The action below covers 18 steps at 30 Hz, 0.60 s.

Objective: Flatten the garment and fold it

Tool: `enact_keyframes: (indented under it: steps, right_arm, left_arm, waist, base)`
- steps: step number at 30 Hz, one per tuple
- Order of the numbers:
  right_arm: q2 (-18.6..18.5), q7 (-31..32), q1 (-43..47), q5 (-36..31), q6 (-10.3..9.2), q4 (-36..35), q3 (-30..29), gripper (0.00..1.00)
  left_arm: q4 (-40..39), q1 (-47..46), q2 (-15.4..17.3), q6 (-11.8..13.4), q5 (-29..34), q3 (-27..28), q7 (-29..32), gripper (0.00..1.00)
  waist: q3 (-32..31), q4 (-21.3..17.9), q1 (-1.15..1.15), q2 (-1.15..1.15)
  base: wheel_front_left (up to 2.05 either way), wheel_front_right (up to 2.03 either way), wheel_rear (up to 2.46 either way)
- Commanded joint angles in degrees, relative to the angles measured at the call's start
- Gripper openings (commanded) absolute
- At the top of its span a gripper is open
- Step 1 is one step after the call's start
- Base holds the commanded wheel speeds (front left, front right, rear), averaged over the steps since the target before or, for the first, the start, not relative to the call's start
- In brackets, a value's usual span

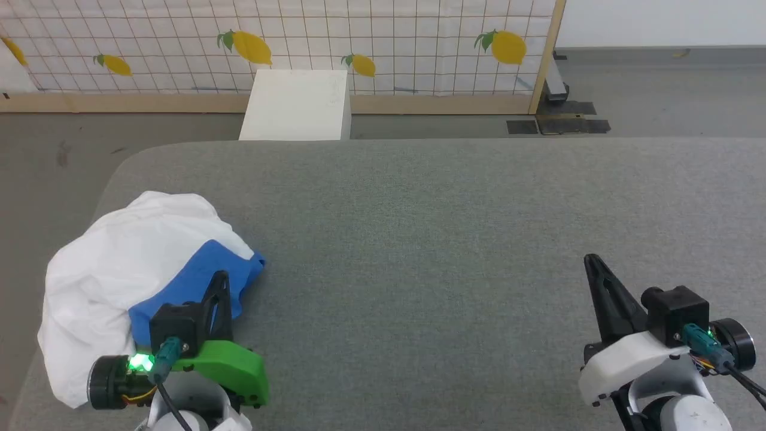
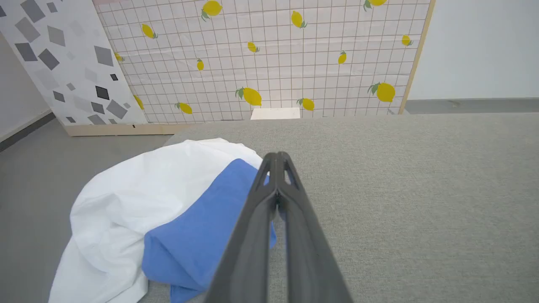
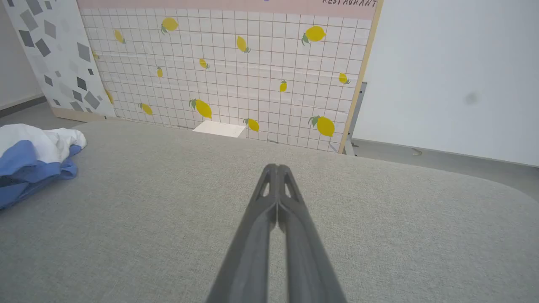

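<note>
The garment (image 1: 114, 269) lies in a crumpled heap at about 8 o'clock on the grey padded table (image 1: 419, 239), white cloth bunched over a blue part that faces the table's middle. Its left edge hangs past the table's rounded corner.

The left gripper (image 1: 221, 276) sits at 7 o'clock, its 2 dark fingers pressed together with nothing between them. They point to 12 o'clock over the blue cloth's right edge, and I cannot tell whether they touch it. The right gripper (image 1: 591, 260) is at 5 o'clock, fingers likewise pressed together and holding nothing, over bare table well apart from the garment.

On the floor past the table's far edge, at 12 o'clock, stands a white box (image 1: 297, 105). Its top is a plain closed face, so what it holds cannot be told. Behind it runs a tiled panel with lemons (image 1: 389, 42).

The wrist views add a second panel with grey shapes (image 2: 54, 54) at 10 o'clock. The right wrist view adds a white wall (image 3: 454, 75) at 2 o'clock.
</note>
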Motion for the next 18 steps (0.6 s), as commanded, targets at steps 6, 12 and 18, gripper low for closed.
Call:
enact_keyframes:
  steps: [6, 12, 18]
  right_arm:
    - [0.07, -0.01, 0.76, -0.38, -0.1, -0.3, -0.07, 0.0]
    - [0.07, -0.01, 0.76, -0.38, -0.1, -0.3, -0.07, 0.0]
    - [0.0, -0.02, 0.01, 0.05, 0.0, 0.03, 0.0, 1.0]
  left_arm:
    - [-0.16, 0.67, -0.22, 0.01, 0.72, 0.15, 0.08, 0.0]
    - [-0.16, 0.67, -0.22, 0.01, 0.72, 0.15, 0.08, 0.0]
    - [0.02, -0.01, 0.01, 0.0, -0.19, -0.09, -0.01, 1.0]
  waist:
    - [0.0, 0.0, 0.0, 0.0]
    - [0.0, 0.0, 0.0, 0.0]
    - [0.0, 0.0, 0.0, 0.0]
  base:
    - [0.0, 0.0, 0.0]
    - [0.0, 0.0, 0.0]
    - [0.0, 0.0, 0.0]
